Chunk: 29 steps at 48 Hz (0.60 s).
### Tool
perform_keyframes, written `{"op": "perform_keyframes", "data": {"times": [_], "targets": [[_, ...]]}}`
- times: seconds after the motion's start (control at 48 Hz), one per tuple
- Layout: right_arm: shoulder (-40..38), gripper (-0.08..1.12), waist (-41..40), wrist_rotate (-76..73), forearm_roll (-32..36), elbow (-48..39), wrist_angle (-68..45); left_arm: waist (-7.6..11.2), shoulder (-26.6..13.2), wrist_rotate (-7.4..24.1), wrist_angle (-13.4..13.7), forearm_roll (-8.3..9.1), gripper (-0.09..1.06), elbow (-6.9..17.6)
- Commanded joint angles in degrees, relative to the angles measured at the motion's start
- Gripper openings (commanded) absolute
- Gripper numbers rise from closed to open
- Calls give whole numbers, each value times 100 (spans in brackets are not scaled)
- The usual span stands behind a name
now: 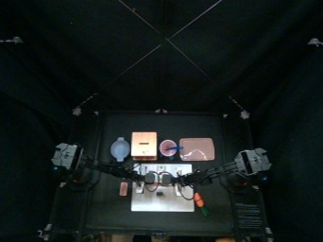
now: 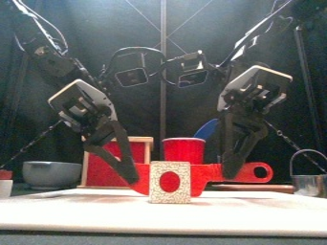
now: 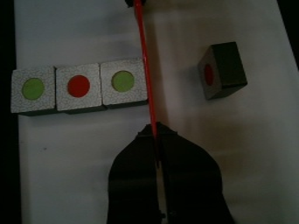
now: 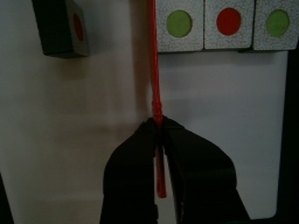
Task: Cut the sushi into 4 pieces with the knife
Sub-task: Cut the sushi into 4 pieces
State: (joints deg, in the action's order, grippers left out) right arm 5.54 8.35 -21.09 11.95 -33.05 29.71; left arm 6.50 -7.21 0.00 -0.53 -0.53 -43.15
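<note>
L wrist: sushi roll point(image 3: 79, 85) 3 joined, loose block point(image 3: 222, 68) apart, front view shows only one, L gripper point(image 3: 156, 133) and R gripper point(image 4: 158, 124) jaws both clamped on red knife point(image 3: 145, 52), red cup point(image 2: 186, 150) w/ prob. blue knife point(image 2: 208, 127)

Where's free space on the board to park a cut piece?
Bare board past the lone block, away from the knife, and beside the left claw and right claw. Crowded: the gap between lone block and three-block row, where the knife is.

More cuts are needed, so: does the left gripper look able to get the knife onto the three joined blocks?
Probably yes: the left gripper holds the red knife right beside the three-block row, nothing between. The right gripper seems to grip it too.
</note>
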Motion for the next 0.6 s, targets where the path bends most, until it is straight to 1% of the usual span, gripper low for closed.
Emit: {"op": "perform_keyframes", "data": {"times": [0.021, 0.125, 0.167, 0.333, 0.438, 0.521, 0.604], "targets": [[-255, 17, -53, -9, -9, 0, 132, 18, 211, 35, 26, 26, 21, -44], [-272, 17, -44, -9, -18, 0, 132, 9, 369, 44, -79, 97, 22, -62], [-272, 17, -44, -9, -18, 0, 132, 9, 431, 35, -132, 123, 24, -79], [-272, 17, -9, -9, -79, 0, 132, 105, 598, 26, -149, 123, 38, -79], [-334, 17, 79, -9, -132, -18, 141, 211, 729, 0, -149, 79, 50, -88], [-431, 17, 132, -9, -132, -44, 158, 290, 861, 0, -149, -9, 58, -97], [-563, 17, 149, -18, -132, -114, 176, 308, 1011, -9, -149, -97, 64, -123]]}}
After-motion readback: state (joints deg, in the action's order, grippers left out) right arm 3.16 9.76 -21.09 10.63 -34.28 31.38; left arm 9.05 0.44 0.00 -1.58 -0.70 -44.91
